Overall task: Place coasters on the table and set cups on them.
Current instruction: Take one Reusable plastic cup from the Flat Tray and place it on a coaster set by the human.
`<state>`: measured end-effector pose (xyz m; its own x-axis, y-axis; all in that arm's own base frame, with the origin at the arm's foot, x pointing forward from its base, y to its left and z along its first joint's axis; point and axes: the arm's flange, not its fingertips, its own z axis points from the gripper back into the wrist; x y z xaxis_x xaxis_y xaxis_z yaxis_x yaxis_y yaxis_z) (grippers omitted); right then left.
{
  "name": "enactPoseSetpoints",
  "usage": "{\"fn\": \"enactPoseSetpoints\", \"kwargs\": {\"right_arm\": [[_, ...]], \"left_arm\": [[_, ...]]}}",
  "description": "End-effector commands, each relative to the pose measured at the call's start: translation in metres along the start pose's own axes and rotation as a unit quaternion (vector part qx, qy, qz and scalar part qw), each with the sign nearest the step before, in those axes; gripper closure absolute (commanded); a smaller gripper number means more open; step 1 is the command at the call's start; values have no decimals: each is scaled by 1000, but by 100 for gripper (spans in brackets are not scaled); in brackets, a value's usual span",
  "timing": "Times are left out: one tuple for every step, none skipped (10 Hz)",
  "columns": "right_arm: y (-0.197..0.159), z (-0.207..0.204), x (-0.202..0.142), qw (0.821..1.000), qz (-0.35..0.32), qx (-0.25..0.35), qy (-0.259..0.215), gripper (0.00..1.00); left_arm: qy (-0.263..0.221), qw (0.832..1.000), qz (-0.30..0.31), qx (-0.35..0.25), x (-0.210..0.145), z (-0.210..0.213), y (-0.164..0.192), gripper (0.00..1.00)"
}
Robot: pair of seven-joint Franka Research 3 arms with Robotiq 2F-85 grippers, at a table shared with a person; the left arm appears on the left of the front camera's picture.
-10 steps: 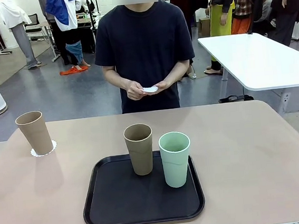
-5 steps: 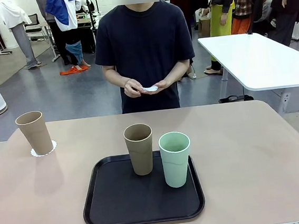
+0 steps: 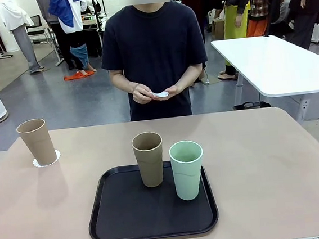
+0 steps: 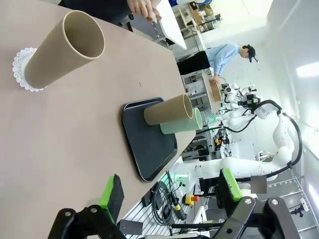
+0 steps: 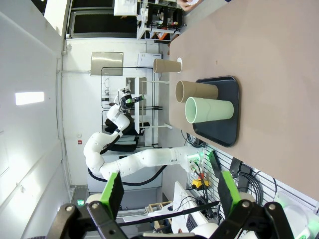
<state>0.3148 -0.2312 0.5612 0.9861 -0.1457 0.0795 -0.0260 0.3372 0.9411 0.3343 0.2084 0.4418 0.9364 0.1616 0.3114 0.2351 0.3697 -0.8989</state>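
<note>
Presently, counting one setting of three as done: left of the black tray, well apart from it, find a tan cup standing upright on a lacy coaster, with just the scalloped edge peeping out around its base. On the tray itself, find the second tan cup and the mint cup, upright and close beside each other, with the mint one on the right. Beyond the tray's far side, past the edge of the bench, spot the person's hands pinching the paper coasters at waist height; cannot tell whether one or two. Note the left pincer, spread wide and gripping nothing, looking toward the tray from its left; same for the right pincer, gaping and empty, out to the tray's right. Expect the cups to be light, stiff and seemingly empty, matte rather than slick, yet tall and tapered, hence easy to tip: take hold across the wall around mid-height or a little above, squeeze gently, and lift straight up clear of the neighbour. Treat the coasters as flimsy, nearly weightless paper, prone to sliding or curling; press flat rather than pinch, and lower each cup squarely onto the middle.
</note>
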Motion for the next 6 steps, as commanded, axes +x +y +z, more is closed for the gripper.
{"fn": "enactPoseSetpoints", "kwargs": {"right_arm": [[0,-1,1,1000,7,1,-2,0],[0,-1,1,1000,7,1,-2,0],[0,-1,1,1000,7,1,-2,0],[0,-1,1,1000,7,1,-2,0],[0,-1,1,1000,7,1,-2,0],[0,-1,1,1000,7,1,-2,0]], "left_arm": [[-2,1000,-4,-5,3,2,-3,0],[-2,1000,-4,-5,3,2,-3,0],[-2,1000,-4,-5,3,2,-3,0],[-2,1000,-4,-5,3,2,-3,0],[-2,1000,-4,-5,3,2,-3,0],[-2,1000,-4,-5,3,2,-3,0]]}}
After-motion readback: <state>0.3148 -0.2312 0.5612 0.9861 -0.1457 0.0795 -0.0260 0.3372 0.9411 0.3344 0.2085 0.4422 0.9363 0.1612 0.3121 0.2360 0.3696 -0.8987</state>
